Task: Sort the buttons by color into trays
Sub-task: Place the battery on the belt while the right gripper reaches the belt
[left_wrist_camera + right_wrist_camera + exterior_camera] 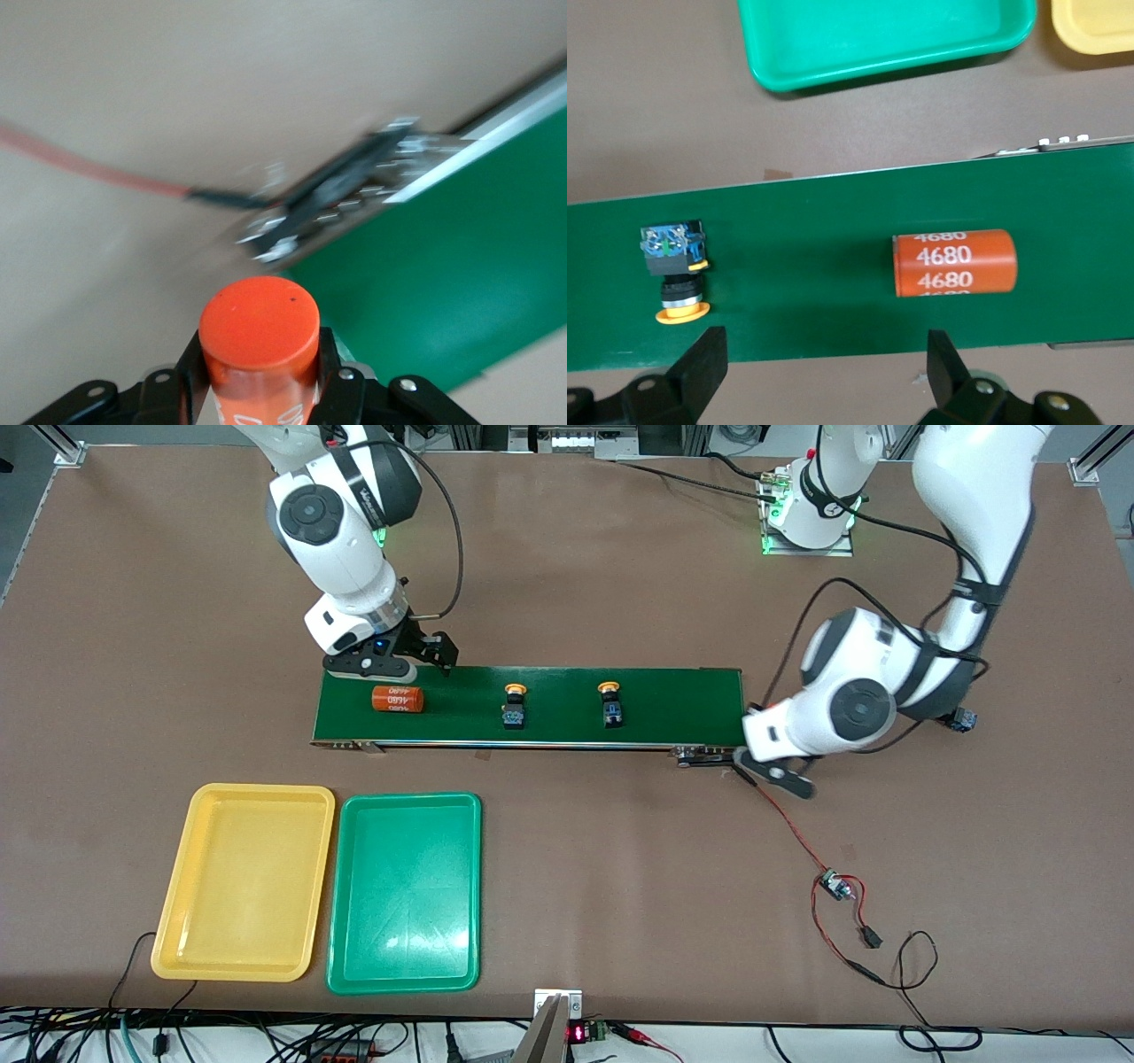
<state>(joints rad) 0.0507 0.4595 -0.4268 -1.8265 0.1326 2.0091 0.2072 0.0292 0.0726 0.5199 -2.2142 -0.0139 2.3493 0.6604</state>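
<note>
We see the left gripper (263,390) bent low over the conveyor belt's (673,704) end nearest its base — fingers clamped on an orange cylinder (260,341). The right gripper (390,657) hovers jaws wide over another cylinder (397,699) at the belt's other end. Two yellow-capped buttons (514,706) (609,704) lie mid-belt; yellow tray (244,881) and green tray (406,892) sit nearer the camera.

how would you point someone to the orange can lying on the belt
Find the long dark green conveyor belt across the table's middle. At the right arm's end of it lies an orange cylinder with white numbers, on its side. The two yellow-capped black push buttons farther along are smaller.
</note>
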